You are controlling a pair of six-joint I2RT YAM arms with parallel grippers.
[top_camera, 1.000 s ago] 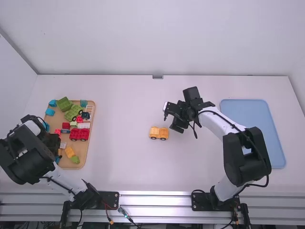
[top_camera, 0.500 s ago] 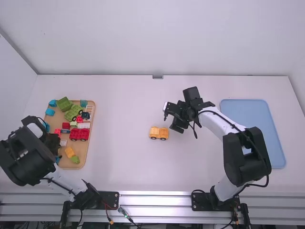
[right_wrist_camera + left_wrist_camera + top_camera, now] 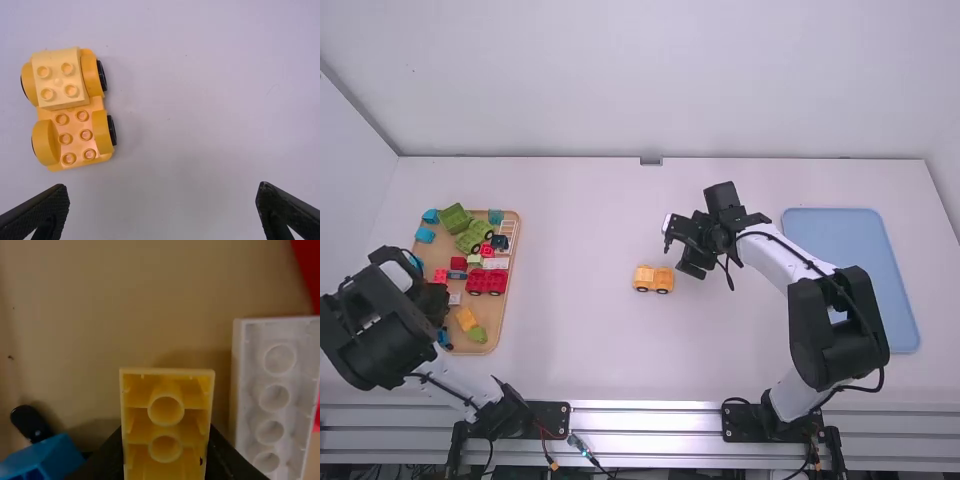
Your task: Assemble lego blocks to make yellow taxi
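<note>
My left gripper (image 3: 433, 302) is over the near left part of the wooden tray (image 3: 492, 338). In the left wrist view, the left gripper (image 3: 166, 452) is shut on a yellow block (image 3: 166, 426), whose hollow underside faces the camera. A yellow car (image 3: 654, 279) of a wheeled base and one block stands on the middle of the table. Just right of it and farther back, my right gripper (image 3: 678, 252) is held open and holds nothing. From the right wrist, the car (image 3: 70, 107) lies off to one side of the open right gripper (image 3: 162, 207).
Green (image 3: 453, 218), red (image 3: 487, 281) and other blocks lie in the tray, including another yellow piece (image 3: 466, 318). A white block (image 3: 272, 402) and a blue wheeled piece (image 3: 42, 460) flank the held block. At the far right is a blue tray (image 3: 855, 240).
The left gripper has shifted slightly within the tray, and a small yellow piece beside it is no longer seen from above. The white block moved a little. The right arm and car stayed still.
</note>
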